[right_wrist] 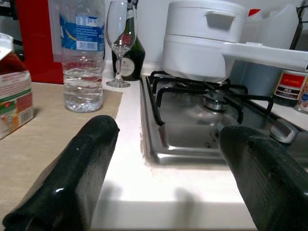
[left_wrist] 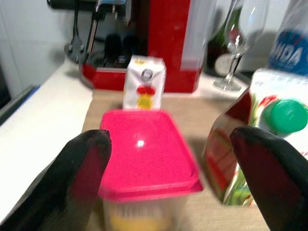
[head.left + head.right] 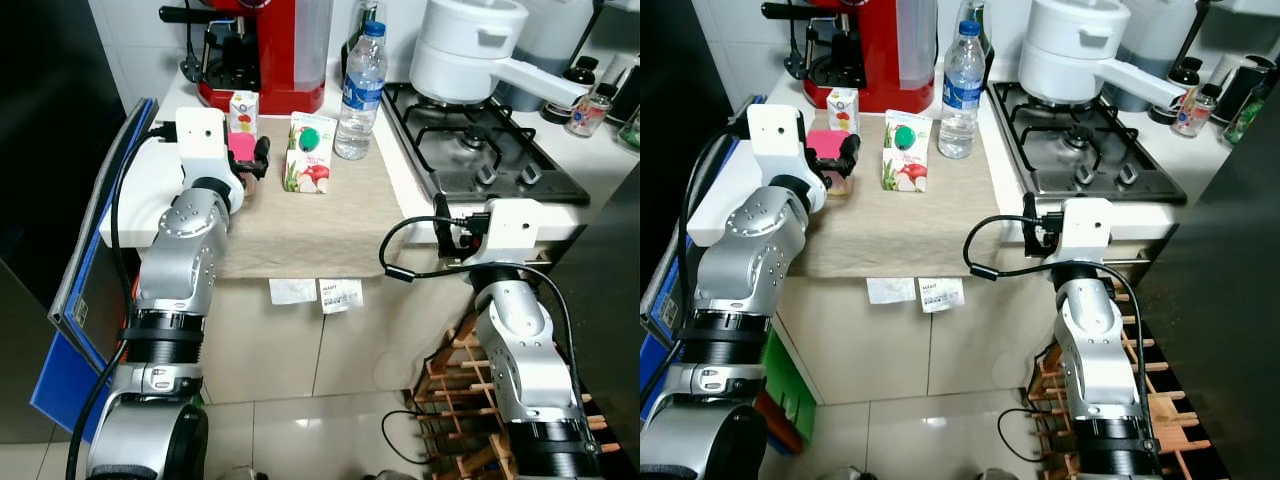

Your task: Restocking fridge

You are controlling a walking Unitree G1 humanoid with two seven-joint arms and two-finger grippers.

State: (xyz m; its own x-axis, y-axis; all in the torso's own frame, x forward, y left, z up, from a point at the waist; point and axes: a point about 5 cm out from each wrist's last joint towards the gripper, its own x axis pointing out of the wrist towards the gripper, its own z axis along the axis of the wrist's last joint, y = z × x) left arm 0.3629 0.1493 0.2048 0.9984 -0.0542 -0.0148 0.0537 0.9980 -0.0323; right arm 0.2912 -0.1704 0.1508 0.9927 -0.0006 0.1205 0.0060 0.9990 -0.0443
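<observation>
Here, at a kitchen counter covered by a beige cloth, the robot's two silver arms reach forward over its near edge. The left gripper sits at the cloth's left side, its black fingers spread wide on either side of a small clear tub with a pink lid; the fingers flank the tub without visibly pressing it. The right gripper hovers at the counter's front edge, just before the steel hob, its fingers likewise wide open and holding nothing.

Just beside the tub, toward the robot's right, a juice carton with a green cap stands upright on the cloth. Behind the tub stands a small drink carton, upright, close to the base of a red coffee machine. Past the juice carton, a plastic water bottle with a blue cap stands near the cloth's far right corner. Behind the bottle, the wrist views show a wine glass and a dark bottle against the tiled wall.

On the hob's far burner rests a white pot with a long handle. Small bottles cluster beyond the hob's right side.
</observation>
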